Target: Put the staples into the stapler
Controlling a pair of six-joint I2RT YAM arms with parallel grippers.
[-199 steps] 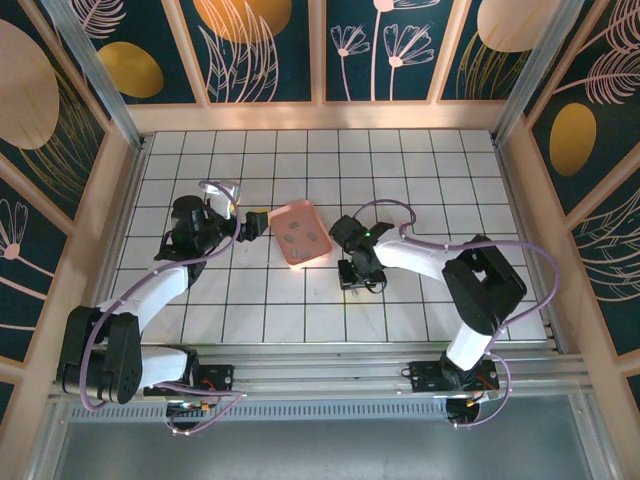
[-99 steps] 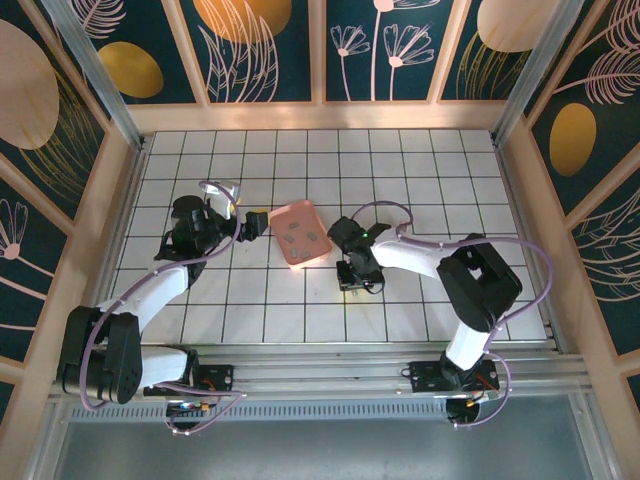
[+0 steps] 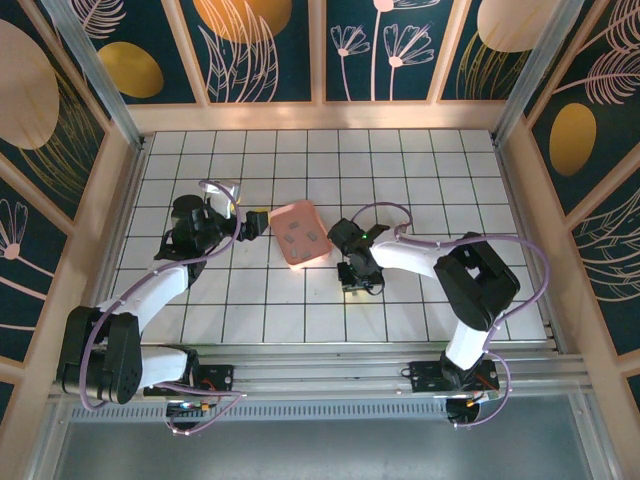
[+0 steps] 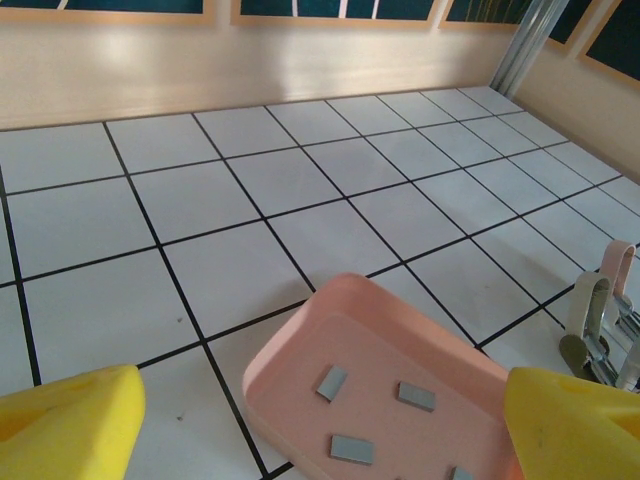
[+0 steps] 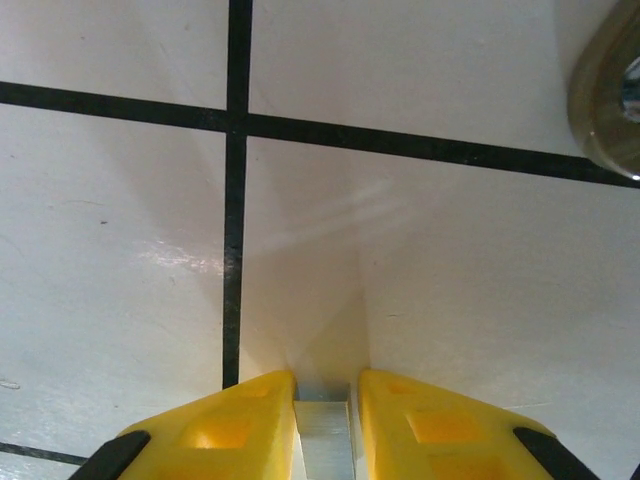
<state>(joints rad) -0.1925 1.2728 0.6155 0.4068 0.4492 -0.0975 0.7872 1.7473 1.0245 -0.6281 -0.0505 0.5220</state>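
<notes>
pink tray holding grey staples, white tiled table

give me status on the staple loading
Left gripper open at tray. Right gripper closing on small metal piece. Staples loose in tray, stapler beside it. Nothing in the way.

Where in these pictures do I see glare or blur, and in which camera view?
Left wrist: yellow fingers of the open left end effector are blurred, the tray sharp, glare on the back wall. Right wrist: soft sheen on the tile; the metal strip in the closing right end effector looks pale.
</notes>
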